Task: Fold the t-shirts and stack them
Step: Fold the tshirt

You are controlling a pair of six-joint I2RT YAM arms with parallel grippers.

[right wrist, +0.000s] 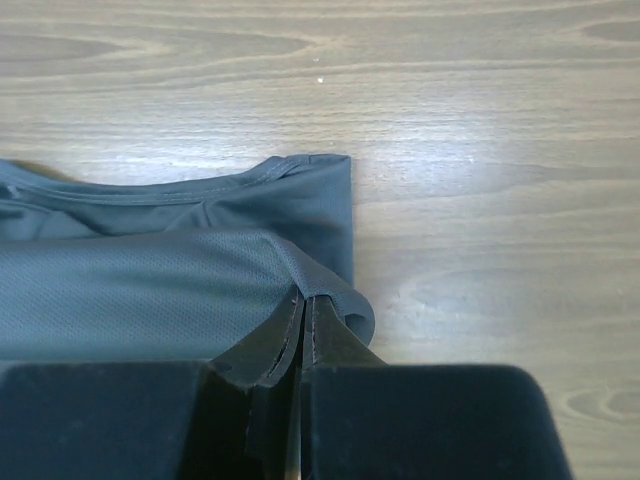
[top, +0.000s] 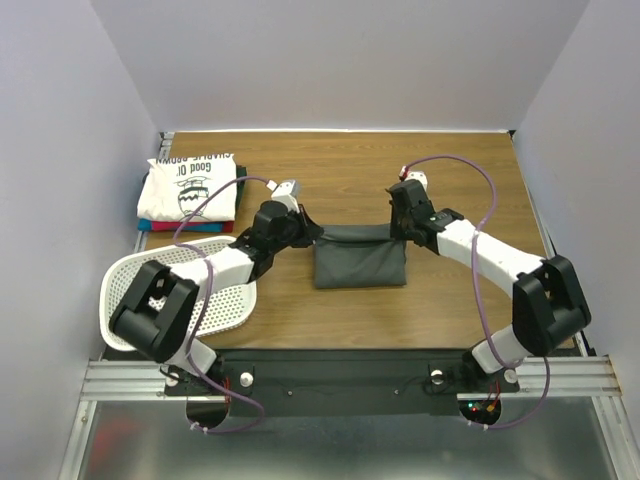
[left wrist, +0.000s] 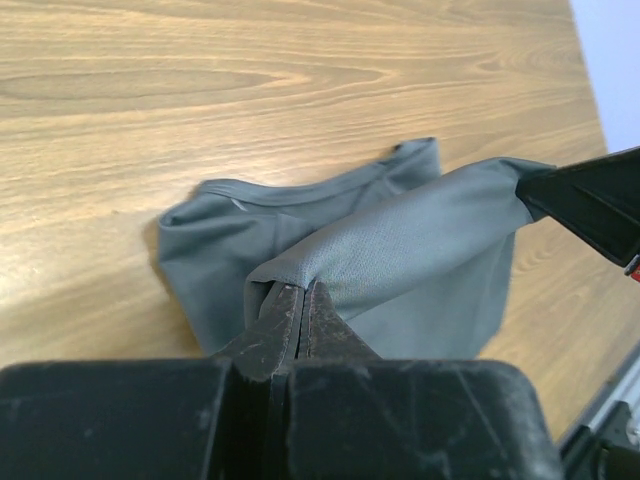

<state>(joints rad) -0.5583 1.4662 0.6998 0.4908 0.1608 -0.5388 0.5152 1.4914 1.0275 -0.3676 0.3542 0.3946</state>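
At the middle of the wooden desk (top: pixel 340 170), somewhat nearer its front edge than its back edge, lies the charcoal-grey t-shirt (top: pixel 358 265), gathered into a compact rectangle. Its far edge is held up off the wood as a taut strip stretched between the two arms.

The left end effector (top: pixel 303 230) is clamped on the strip's left corner. In the left wrist view its fingers (left wrist: pixel 285 315) press together with a pinch of grey cloth between them. From there the fabric runs across to the other arm's black tip at the right border of that view.

The right end effector (top: pixel 407 224) is likewise closed on the strip's right corner. Its wrist view shows the hem curling around the shut fingertips, with the collar lying on the desk just beyond. The body of the shirt rests on the desk between and just in front of the two end effectors.

In the far left corner of the desk sits a stack of folded t-shirts (top: pixel 192 205), a white printed t-shirt (top: pixel 185 180) on top and coloured edges showing below it. A white perforated basket (top: pixel 228 295) lies by the front left corner, partly under the left arm.
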